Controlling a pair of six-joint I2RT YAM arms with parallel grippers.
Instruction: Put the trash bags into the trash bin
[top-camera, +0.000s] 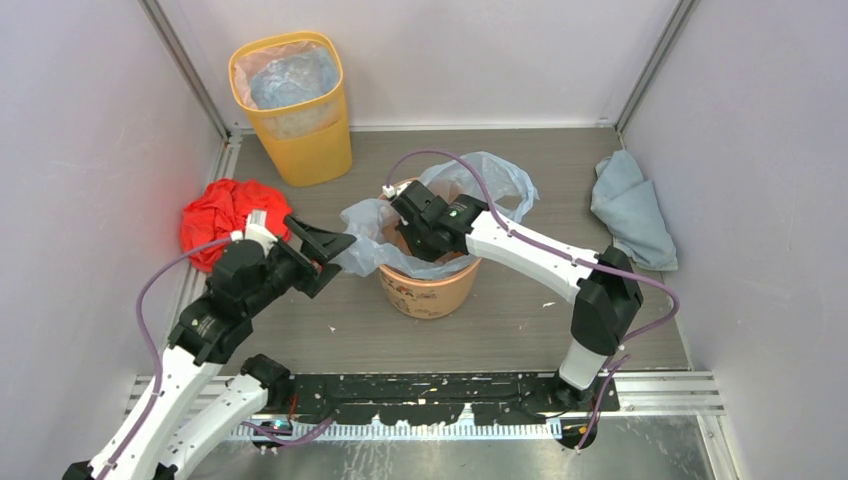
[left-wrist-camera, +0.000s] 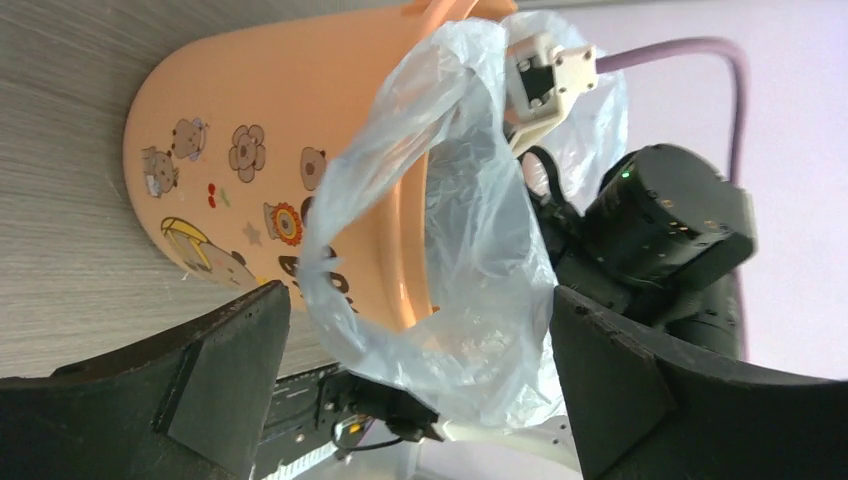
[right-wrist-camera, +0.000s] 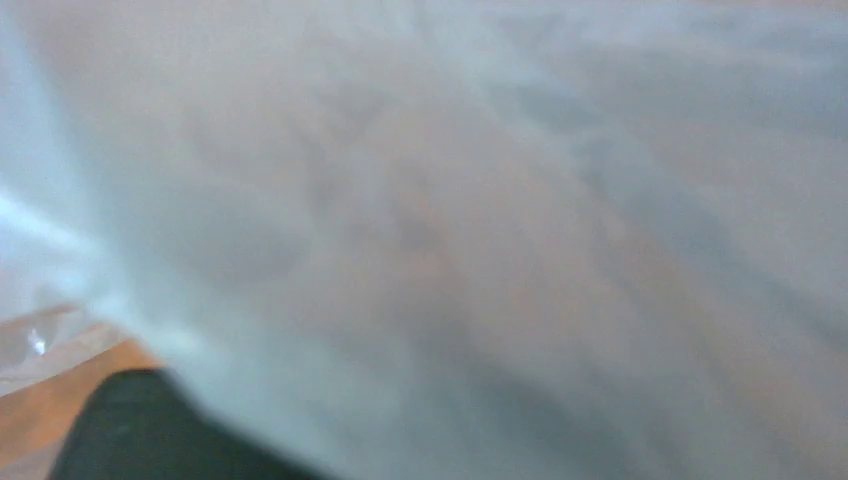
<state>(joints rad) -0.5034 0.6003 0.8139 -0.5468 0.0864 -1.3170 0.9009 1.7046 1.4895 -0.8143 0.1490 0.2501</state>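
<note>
The round orange plastic trash bin (top-camera: 430, 290) stands in the middle of the table (top-camera: 520, 310). A thin see-through plastic trash bag (top-camera: 368, 245) hangs over its rim. The right gripper (top-camera: 418, 238) is down inside, fingers pressed together; whether it pinches the bag I cannot tell. The left gripper (top-camera: 335, 260) has its fingers spread wide, holding nothing, beside the loose flap. It should pinch that flap softly and pull it over the rim without tipping the bin.

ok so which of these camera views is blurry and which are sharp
Right wrist: almost wholly out of focus, the translucent trash bag filling the frame close to the lens. Left wrist: sharp on the orange trash bin and its printed pictures. Top external: sharp, evenly lit, only soft shadows on the table.
</note>
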